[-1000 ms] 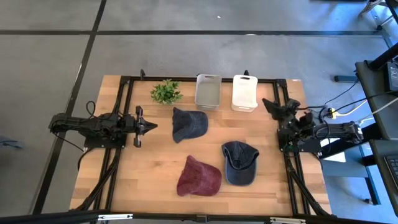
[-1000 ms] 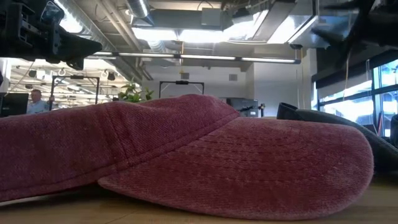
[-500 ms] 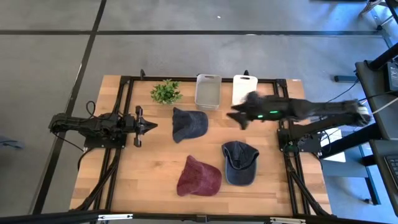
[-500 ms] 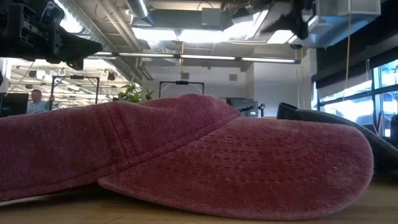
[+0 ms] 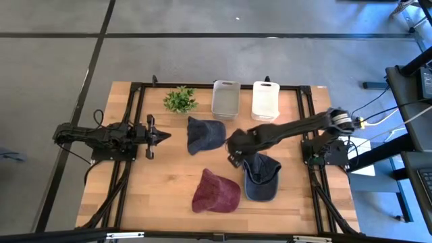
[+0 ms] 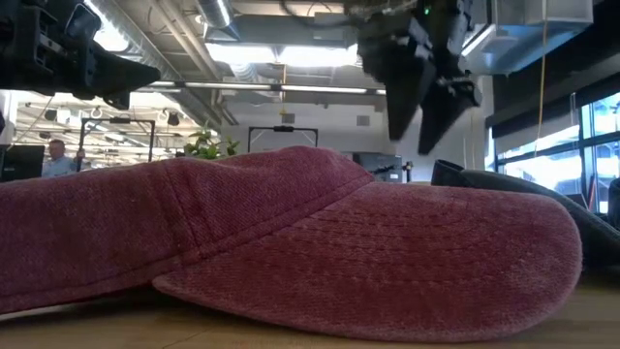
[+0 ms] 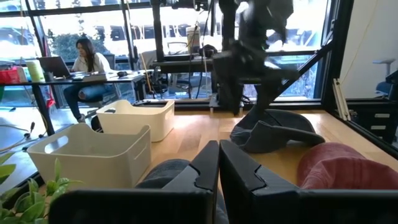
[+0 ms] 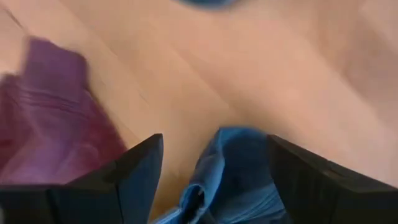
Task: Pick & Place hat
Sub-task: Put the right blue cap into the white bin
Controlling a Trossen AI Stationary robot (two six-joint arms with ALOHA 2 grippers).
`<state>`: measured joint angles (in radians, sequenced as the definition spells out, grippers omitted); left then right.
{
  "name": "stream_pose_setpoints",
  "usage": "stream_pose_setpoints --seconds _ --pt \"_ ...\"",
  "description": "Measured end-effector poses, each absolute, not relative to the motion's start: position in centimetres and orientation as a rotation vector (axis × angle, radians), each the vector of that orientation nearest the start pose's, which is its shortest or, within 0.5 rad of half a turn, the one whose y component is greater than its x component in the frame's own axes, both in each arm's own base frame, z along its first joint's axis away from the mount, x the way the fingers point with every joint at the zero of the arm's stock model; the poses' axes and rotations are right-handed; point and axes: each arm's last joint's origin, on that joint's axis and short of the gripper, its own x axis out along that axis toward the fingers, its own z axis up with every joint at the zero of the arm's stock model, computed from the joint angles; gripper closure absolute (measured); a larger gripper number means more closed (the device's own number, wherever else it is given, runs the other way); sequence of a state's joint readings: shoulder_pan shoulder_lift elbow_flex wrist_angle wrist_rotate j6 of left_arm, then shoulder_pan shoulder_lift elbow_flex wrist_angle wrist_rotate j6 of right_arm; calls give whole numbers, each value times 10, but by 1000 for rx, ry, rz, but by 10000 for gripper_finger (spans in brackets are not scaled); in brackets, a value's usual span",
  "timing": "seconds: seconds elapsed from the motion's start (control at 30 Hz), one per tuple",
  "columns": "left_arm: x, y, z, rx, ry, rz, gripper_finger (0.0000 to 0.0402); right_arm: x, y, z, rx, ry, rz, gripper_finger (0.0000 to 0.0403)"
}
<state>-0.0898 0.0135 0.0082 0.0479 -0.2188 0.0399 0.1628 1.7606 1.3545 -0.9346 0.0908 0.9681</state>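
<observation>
Three caps lie flat on the wooden table: a blue-grey one (image 5: 204, 133), a maroon one (image 5: 216, 192) and a dark navy one (image 5: 260, 177). My right gripper (image 5: 233, 156) reaches from the table's right side and hangs open, fingers pointing down, over the navy cap's left edge (image 8: 236, 165). In the low view it (image 6: 417, 136) stands above the caps, touching nothing. The maroon cap (image 8: 50, 130) shows beside it. My left gripper (image 5: 162, 136) waits shut near the table's left side, left of the blue-grey cap.
A grey bin (image 5: 225, 99) and a white bin (image 5: 265, 100) stand at the far edge, with a small green plant (image 5: 179, 100) to their left. Bare wood lies between the caps and toward the near left corner. A person sits in the room beyond (image 7: 90, 62).
My right arm has swung out from its rest at the table's right edge, first past the white bin, then leftward and down toward the table's middle, ending over the navy cap's left edge. The caps have not moved.
</observation>
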Motion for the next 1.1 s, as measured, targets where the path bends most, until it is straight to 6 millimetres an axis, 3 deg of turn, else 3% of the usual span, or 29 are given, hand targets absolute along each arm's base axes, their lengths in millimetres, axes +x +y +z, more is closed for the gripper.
stream_pose_setpoints --seconds 0.27,0.57,0.73,1.0,1.1 --pt "97 -2 170 33 -39 130 392 344 75 188 660 1332 -669 122" --pt "97 -2 170 34 -39 130 389 345 79 179 758 1369 -709 133" --pt "97 -2 170 34 -39 131 391 345 80 179 785 1391 -689 201" --pt "97 -2 170 34 -39 131 391 347 80 181 722 1385 -618 381" --pt "97 -2 170 34 -39 130 389 354 81 194 689 1357 -549 382"
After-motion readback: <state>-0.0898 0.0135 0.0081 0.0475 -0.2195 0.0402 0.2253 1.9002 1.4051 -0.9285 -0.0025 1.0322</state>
